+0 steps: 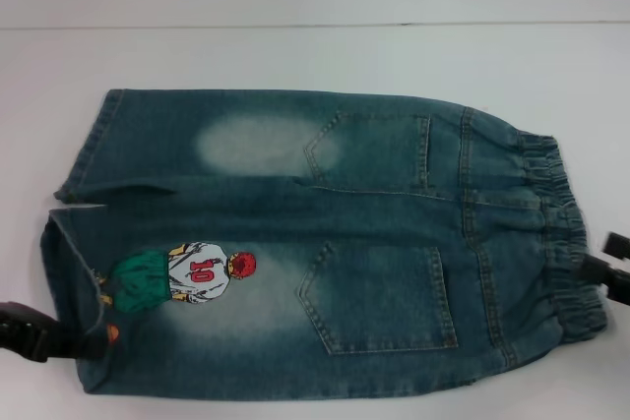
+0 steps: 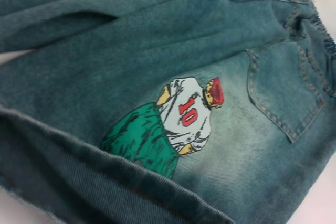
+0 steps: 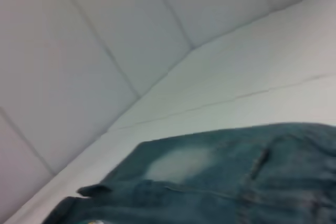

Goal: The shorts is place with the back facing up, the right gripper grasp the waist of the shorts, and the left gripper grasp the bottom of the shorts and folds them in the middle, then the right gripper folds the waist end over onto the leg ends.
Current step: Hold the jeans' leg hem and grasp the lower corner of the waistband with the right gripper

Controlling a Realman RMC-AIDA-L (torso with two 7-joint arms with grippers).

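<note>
The shorts (image 1: 315, 243) are lying flat on the white tabletop (image 1: 295, 56) in front of me, back side up, both back pockets showing. The waist (image 1: 556, 233), ruffled and gathered, is pointing toward my right side, and the leg ends (image 1: 74, 243) are pointing toward my left. The cartoon print (image 1: 182, 277) of the red-haired player in the number 10 shirt is sitting on the leg nearer to me, close to its hem.

I am holding my left hand (image 1: 59, 336) at the near leg's hem, right at the edge of the denim by the print; the hem there is looking slightly lifted and rolled, and my fingers seem to be closing on the bottom of the shorts (image 2: 105, 182), though I cannot tell for certain whether they are pinching the cloth. From my left wrist I am seeing the print (image 2: 178, 119) close up, with the thick folded hem just below it and one back pocket (image 2: 286, 93) beyond.

I am holding my right hand (image 1: 608, 268) at the waist, against the ruffled band on its near half; it is open, not clamped. My right wrist is looking across the far leg (image 3: 210, 177) toward the tabletop (image 3: 236, 82) and the wall behind
</note>
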